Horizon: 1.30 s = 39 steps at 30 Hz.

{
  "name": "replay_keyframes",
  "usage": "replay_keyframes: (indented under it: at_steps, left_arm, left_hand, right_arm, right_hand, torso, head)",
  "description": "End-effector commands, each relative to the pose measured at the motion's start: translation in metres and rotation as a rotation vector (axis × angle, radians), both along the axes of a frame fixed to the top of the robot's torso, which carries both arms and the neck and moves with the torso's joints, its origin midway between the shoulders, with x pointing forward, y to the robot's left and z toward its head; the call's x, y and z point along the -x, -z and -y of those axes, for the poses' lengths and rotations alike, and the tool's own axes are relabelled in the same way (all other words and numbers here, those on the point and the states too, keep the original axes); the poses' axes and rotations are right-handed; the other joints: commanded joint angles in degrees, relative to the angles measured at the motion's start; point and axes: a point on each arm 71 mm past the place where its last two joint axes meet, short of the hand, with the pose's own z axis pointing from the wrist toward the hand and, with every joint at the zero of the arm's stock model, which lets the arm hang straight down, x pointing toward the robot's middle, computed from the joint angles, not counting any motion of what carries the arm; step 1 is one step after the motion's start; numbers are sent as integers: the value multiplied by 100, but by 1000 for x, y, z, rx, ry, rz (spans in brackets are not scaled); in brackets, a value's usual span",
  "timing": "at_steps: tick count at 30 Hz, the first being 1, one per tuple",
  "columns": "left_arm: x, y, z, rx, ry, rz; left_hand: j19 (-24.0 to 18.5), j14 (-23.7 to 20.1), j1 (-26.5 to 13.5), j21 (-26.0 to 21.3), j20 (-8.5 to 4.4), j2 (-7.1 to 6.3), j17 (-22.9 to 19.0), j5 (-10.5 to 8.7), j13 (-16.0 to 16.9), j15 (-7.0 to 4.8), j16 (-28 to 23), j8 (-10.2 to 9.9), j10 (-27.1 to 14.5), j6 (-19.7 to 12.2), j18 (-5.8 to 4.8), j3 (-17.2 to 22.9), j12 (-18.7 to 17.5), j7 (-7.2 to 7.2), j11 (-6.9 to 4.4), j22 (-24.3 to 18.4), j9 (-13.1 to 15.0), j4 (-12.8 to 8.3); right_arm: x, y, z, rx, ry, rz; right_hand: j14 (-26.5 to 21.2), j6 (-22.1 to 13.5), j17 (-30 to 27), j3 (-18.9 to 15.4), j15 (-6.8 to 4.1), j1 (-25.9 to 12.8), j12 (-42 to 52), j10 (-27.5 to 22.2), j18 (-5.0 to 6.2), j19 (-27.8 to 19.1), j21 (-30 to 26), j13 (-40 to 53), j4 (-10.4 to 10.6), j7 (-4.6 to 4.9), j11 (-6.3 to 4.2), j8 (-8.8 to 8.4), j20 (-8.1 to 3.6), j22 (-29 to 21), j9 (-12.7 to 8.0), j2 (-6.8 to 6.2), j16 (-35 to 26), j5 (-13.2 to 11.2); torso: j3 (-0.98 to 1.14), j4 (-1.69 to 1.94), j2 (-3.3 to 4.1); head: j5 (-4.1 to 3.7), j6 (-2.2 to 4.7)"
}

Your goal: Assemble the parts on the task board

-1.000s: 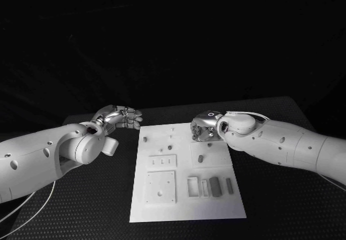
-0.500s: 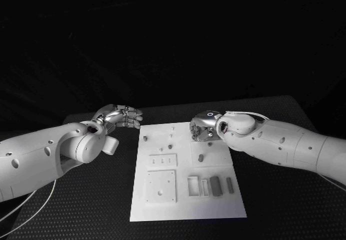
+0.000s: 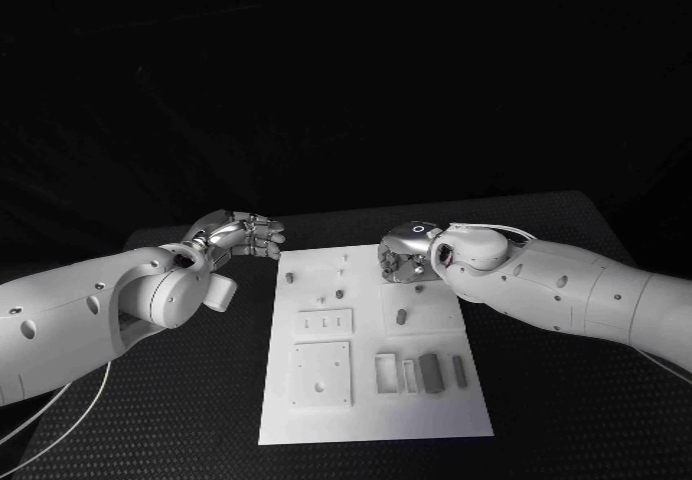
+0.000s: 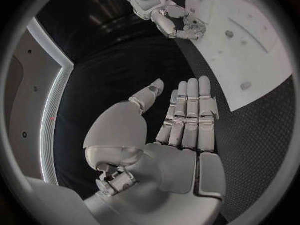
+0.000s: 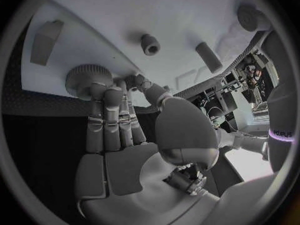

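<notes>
The white task board [image 3: 368,410] lies in the middle of the black table. My right hand [image 3: 408,258] hovers low over its far right corner. In the right wrist view its thumb and index finger close on a small part beside a round toothed part [image 5: 81,76] sitting on the board [image 5: 125,15]. The left wrist view has that right hand [image 4: 178,22] curled at the board's [image 4: 250,60] corner. My left hand [image 3: 245,235] hangs over the table off the board's far left corner. Seen in its own wrist view, the left hand [image 4: 187,120] has straight fingers and holds nothing.
On the board stand a short peg [image 3: 401,317], a small stud [image 3: 339,294], a slotted plate [image 3: 326,323], a square plate [image 3: 320,373], a rectangular frame [image 3: 387,372] and grey blocks [image 3: 428,372]. Near the right hand are a peg [image 5: 150,44] and a cylinder [image 5: 208,57].
</notes>
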Motion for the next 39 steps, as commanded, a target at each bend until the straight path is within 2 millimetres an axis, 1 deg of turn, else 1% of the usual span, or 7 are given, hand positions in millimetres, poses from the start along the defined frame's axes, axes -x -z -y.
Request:
replay_keyframes:
  at_steps: [1, 8, 10, 18, 24, 30, 39]
  left_arm:
    - [0, -2, 2, 5, 16, 7]
    - [0, -2, 2, 5, 15, 7]
    - [0, -2, 2, 5, 15, 8]
    - [-2, -4, -1, 2, 4, 13]
    - [-2, -6, -1, 2, 3, 18]
    - [-3, -7, 0, 2, 5, 20]
    - [-4, -8, 1, 2, 6, 23]
  left_hand:
    - [19, 39, -68, -23, -14, 4, 8, 24, 10, 14, -28, -27, 23, 10, 70, 4, -34, 28, 28, 6, 1, 32]
    - [19, 40, -69, -24, -14, 3, 13, 24, 14, 14, -31, -29, 25, 10, 70, 4, -37, 28, 29, 8, 2, 33]
    - [19, 40, -69, -24, -14, 3, 14, 24, 15, 14, -32, -30, 25, 10, 70, 4, -39, 28, 29, 8, 2, 33]
    - [19, 41, -68, -25, -14, 1, 21, 24, 20, 14, -37, -32, 26, 12, 70, 4, -44, 28, 28, 10, 3, 32]
    - [19, 42, -67, -26, -14, 0, 26, 24, 24, 14, -41, -34, 28, 13, 70, 4, -48, 28, 28, 12, 5, 31]
    - [20, 44, -66, -27, -14, 0, 31, 24, 27, 14, -45, -35, 30, 14, 71, 5, -51, 28, 28, 14, 6, 31]
    - [20, 46, -66, -29, -14, 0, 41, 24, 34, 14, -52, -39, 32, 16, 71, 5, -58, 27, 28, 17, 8, 32]
  right_arm:
    - [5, 16, -2, 55, 1, -51]
    - [6, 13, -6, 47, 16, -24]
    - [5, 13, -6, 40, 26, -20]
    - [7, 1, -11, -17, 45, 42]
    - [3, -15, -23, -27, 50, 90]
    - [0, -22, -41, -29, 39, 118]
    - [-8, -29, -64, -19, 30, 162]
  right_hand:
    - [-2, 125, 40, 237, -60, 68, 46, 101, 89, -32, 103, 62, 30, -34, -19, 28, -45, 144, 26, 69, 123, 33]
    - [15, 241, 84, 360, -106, 10, 71, 216, 89, -6, 272, 144, 2, -73, -69, 44, -87, 143, 61, 188, 282, 25]
    - [15, 257, 89, 372, -114, -3, 74, 236, 89, -4, 305, 162, -2, -80, -79, 45, -97, 142, 70, 190, 310, 24]
    - [42, 323, 108, 399, -152, -48, 86, 314, 89, 26, 430, 234, -8, -109, -115, 59, -139, 138, 115, 167, 416, 22]
    - [48, 336, 111, 404, -158, -55, 85, 326, 89, 33, 458, 249, -9, -114, -122, 61, -150, 137, 125, 159, 439, 22]
    - [50, 345, 114, 409, -163, -56, 84, 334, 89, 34, 479, 260, -11, -119, -126, 63, -157, 138, 133, 148, 457, 22]
    - [50, 353, 116, 413, -167, -60, 82, 343, 89, 33, 501, 273, -11, -122, -131, 62, -163, 137, 141, 139, 475, 22]
  torso:
    - [2, 209, 6]
    - [7, 210, 11]
    - [2, 212, 13]
    - [5, 202, 17]
    - [0, 195, 23]
    - [9, 210, 27]
    - [3, 218, 30]
  head:
    - [-2, 9]
    - [4, 17]
    - [6, 23]
    - [43, 75]
    - [61, 133]
    - [77, 167]
    - [91, 176]
